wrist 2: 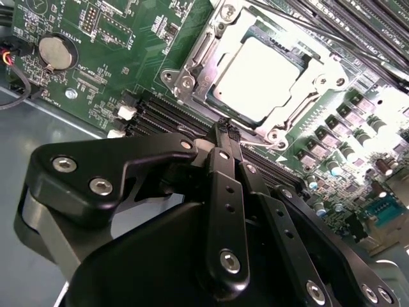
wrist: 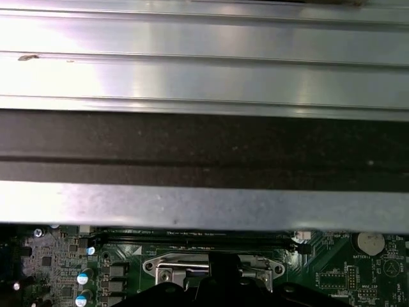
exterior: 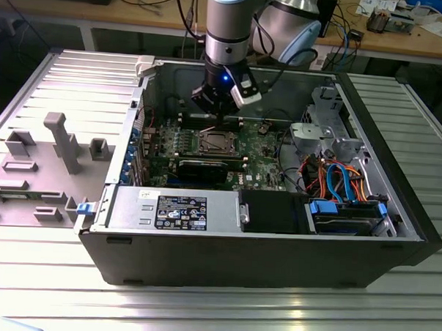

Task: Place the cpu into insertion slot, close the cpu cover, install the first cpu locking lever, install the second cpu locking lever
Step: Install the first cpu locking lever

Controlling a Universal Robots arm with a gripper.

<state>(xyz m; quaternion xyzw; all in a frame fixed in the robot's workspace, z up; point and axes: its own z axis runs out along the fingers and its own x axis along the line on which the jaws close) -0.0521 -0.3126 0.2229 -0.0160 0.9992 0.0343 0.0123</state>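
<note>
Counting from the middle, we see 1 cpu seated in 1 insertion slot, 1 cpu cover closed around it on the green motherboard. Our hand hovers just beside the socket, fingers pressed together on nothing. 1 coin battery sits nearby. We see 1 white-labelled power supply in the computer case on the tabletop.

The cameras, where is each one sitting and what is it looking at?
Exterior view: off the arm, above one long side of the open computer case, looking down at the green motherboard; the arm and claw hang over the cpu cover.
Second wrist view: on the arm, looking past the shut black claw at the cpu under its cover.
First wrist view: on the arm, facing the case wall, board below.
Both wrist views share the cover and claw.
</note>
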